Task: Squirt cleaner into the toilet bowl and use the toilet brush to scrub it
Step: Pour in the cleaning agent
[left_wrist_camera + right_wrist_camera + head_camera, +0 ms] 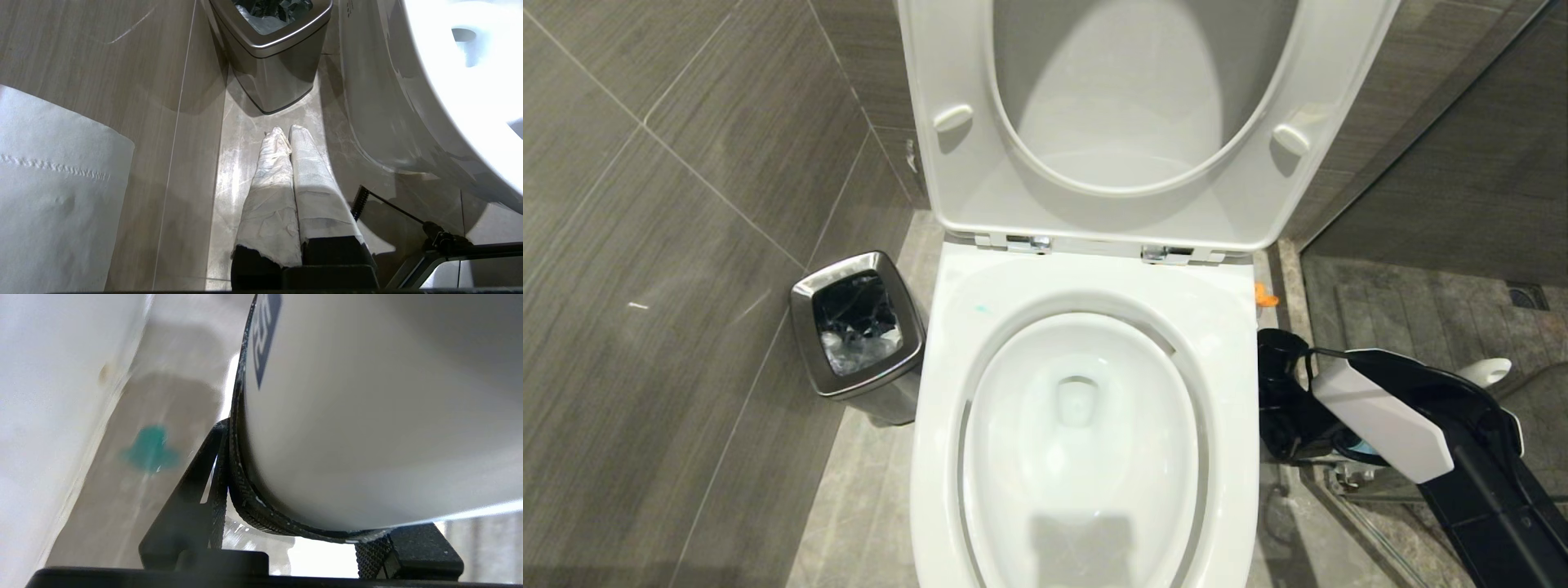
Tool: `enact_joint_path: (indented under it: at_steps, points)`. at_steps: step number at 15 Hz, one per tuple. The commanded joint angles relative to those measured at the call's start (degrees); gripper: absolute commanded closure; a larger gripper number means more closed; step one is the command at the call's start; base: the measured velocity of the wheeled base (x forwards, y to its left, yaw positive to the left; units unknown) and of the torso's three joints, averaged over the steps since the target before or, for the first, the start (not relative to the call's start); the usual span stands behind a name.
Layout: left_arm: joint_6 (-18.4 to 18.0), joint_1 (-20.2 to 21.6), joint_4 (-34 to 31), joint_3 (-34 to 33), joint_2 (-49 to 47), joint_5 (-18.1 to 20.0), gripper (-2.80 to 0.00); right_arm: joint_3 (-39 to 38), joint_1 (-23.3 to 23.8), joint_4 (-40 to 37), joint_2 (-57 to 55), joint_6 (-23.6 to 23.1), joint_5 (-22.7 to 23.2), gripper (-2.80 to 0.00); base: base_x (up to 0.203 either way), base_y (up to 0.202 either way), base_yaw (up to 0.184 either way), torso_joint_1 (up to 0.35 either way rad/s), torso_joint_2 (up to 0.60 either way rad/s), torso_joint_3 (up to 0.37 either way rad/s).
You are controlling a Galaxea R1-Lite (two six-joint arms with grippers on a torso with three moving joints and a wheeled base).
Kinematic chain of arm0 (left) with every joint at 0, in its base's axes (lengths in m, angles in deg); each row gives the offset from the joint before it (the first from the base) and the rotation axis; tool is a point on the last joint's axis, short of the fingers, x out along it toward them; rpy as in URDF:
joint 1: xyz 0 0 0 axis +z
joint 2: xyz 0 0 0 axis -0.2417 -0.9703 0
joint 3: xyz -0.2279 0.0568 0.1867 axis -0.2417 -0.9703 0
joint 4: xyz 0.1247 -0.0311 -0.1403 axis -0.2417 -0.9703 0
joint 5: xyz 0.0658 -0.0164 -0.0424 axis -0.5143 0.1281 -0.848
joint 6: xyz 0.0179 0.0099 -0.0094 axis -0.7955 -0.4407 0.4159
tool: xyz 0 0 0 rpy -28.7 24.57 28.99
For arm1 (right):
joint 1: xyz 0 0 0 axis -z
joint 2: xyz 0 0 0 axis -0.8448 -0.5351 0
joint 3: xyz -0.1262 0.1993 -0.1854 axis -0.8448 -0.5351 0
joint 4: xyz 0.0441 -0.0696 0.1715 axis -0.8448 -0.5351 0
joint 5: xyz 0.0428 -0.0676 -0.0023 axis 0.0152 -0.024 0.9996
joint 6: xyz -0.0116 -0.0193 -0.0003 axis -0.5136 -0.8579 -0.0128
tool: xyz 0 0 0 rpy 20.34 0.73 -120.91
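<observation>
A: Well, the toilet bowl [1086, 441] sits open, seat [1143, 122] up, and I see no blue cleaner in its water, only a faint teal speck on the rim

B: What about the right gripper [310, 522]?

A: It's low beside the bowl's right flank, jaws about half spread around a wide white cylinder [367, 416], likely the cleaner bottle. That smooth wall could slip or tilt if it's lifted fast

B: And the teal blot [151, 451]?

A: The right wrist view shows one too. The toilet brush isn't identifiable anywhere. The left wrist view alone shows the left gripper [288, 134], wrapped fingers pressed together on nothing, over the floor near the steel bin [273, 53]
</observation>
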Motion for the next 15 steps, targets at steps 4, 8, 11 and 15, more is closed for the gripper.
enact_joint_path:
  at_steps: [4, 8, 11, 15]
  points:
    - [-0.01, 0.03, -0.02, 0.00, 0.03, 0.00, 0.00, -2.55, 2.24, 1.08, 5.03, 0.22, -0.29, 0.00, 0.000, 0.000, 0.000, 0.000, 0.00, 0.000]
    - [-0.01, 0.04, -0.02, 0.00, 0.03, 0.00, 0.00, -9.85, 3.04, 1.97, 13.23, 0.66, -1.54, 0.00, 0.000, 0.000, 0.000, -0.001, -0.01, 0.001]
    - [-0.01, 0.04, -0.02, -0.03, 0.03, 0.00, 0.00, -15.46, 3.15, 2.16, 20.57, 1.93, -2.15, 0.00, 0.000, 0.000, 0.000, 0.000, 0.00, 0.000]
    - [-0.01, -0.04, -0.02, 0.00, 0.03, 0.00, 0.00, -25.12, 2.44, 3.73, 31.75, 2.01, -2.22, 0.00, 0.000, 0.000, 0.000, 0.000, 0.00, 0.000]
